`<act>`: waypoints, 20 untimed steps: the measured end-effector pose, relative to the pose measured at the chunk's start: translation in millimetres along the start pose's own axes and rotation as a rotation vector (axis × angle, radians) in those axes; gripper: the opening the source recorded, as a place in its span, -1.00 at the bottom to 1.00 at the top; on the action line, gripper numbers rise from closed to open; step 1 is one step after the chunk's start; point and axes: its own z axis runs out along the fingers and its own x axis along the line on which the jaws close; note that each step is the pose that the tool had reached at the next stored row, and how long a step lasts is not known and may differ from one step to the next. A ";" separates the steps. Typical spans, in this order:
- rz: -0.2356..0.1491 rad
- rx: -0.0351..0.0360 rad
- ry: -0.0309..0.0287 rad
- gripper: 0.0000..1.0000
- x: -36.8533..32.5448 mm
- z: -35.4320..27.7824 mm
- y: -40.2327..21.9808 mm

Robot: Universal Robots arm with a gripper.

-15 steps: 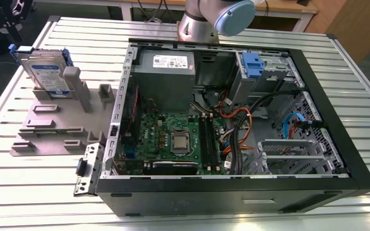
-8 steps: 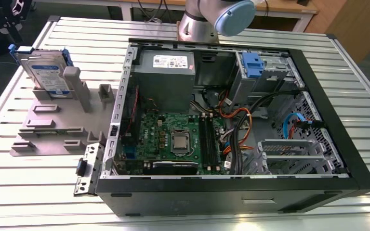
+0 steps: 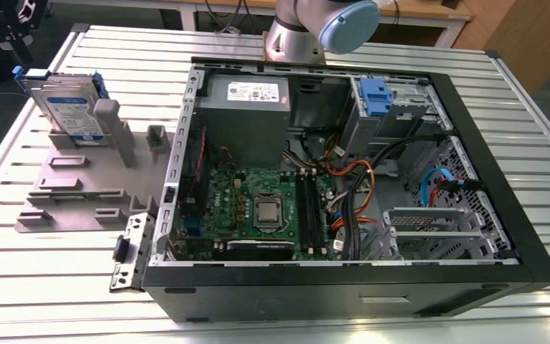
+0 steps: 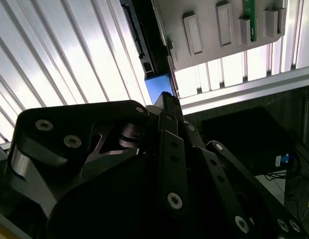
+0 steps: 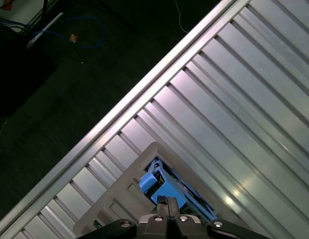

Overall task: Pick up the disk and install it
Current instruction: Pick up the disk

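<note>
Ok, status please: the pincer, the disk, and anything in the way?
Pincer shut, at top edge of disk, contact unclear. Disk upright in grey stand, not lifted. No obstruction seen.

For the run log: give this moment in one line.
gripper: shut, empty, over disk | disk: upright in stand | case: open, disk not installed
</note>
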 end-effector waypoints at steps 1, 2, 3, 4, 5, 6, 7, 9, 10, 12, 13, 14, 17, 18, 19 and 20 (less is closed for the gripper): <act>0.000 0.0000 -0.0001 -0.79 0.0 0.0 0.0; 0.000 0.0000 -0.0001 -0.79 0.0 0.0 0.0; -0.002 0.0001 0.0000 -0.79 0.0 0.0 0.0; -0.005 0.0001 0.0002 -0.79 0.0 0.0 0.0; -0.011 0.0003 0.0003 -0.79 0.0 0.0 0.0; -0.019 0.0004 0.0006 -0.79 0.0 0.0 0.0; -0.029 0.0007 0.0011 -0.79 0.0 0.0 0.0; -0.056 0.0014 0.0021 -0.79 0.0 0.0 0.0; -0.072 0.0017 0.0027 -0.79 0.0 0.0 0.0; -0.105 0.0025 0.0040 -0.79 0.0 0.0 0.0; -0.122 0.0029 0.0045 -0.79 0.0 0.1 0.0; -0.139 0.0033 0.0052 -0.79 0.0 0.1 0.0; -0.187 0.0045 0.0071 -0.79 0.0 0.1 0.0; -0.204 0.0049 0.0077 -0.79 0.0 0.2 0.0; -0.219 0.0053 0.0083 -0.79 0.0 0.2 0.0; -0.234 0.0056 0.0088 -0.79 0.0 0.2 0.0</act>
